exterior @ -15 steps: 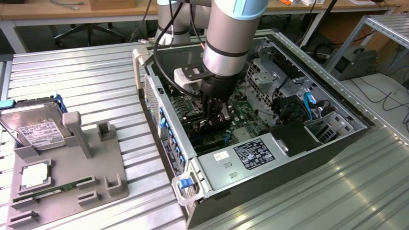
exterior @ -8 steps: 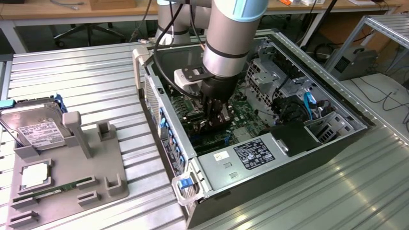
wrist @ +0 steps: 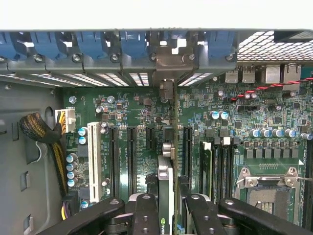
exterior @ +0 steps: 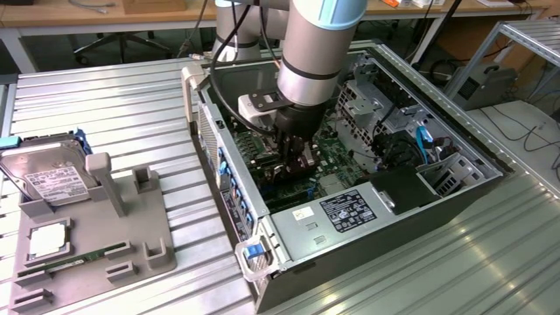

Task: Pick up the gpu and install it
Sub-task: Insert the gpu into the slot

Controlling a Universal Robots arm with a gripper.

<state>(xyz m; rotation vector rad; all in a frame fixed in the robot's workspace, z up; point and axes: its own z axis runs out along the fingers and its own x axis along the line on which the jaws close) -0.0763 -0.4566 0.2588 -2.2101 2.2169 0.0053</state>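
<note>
Ribbed metal table [exterior: 105, 105] holds the case [exterior: 350, 262]; fingers [wrist: 146, 215] clamp the gpu [wrist: 166, 196].

Ribbed metal table [exterior: 105, 92], PC case [exterior: 350, 216], grey fixture tray [exterior: 131, 230]

We can't see the hand [exterior: 293, 164] fingertips in the exterior view: they sit down inside the open dark grey computer case [exterior: 455, 190], behind the arm's wrist. In the wrist view the black hand [wrist: 166, 215] is cut off by the picture's edge, only the finger links showing. The thin silver and green gpu card [wrist: 166, 196] appears edge-on between the fingers, its faces hidden and its near end cut off; whether its lower edge is seated in a slot we can't tell. Print on the green motherboard [wrist: 146, 117] is too small to read. The silver hard drive with white label [exterior: 48, 174] is partly hidden behind its grey holder [exterior: 96, 177].
</note>
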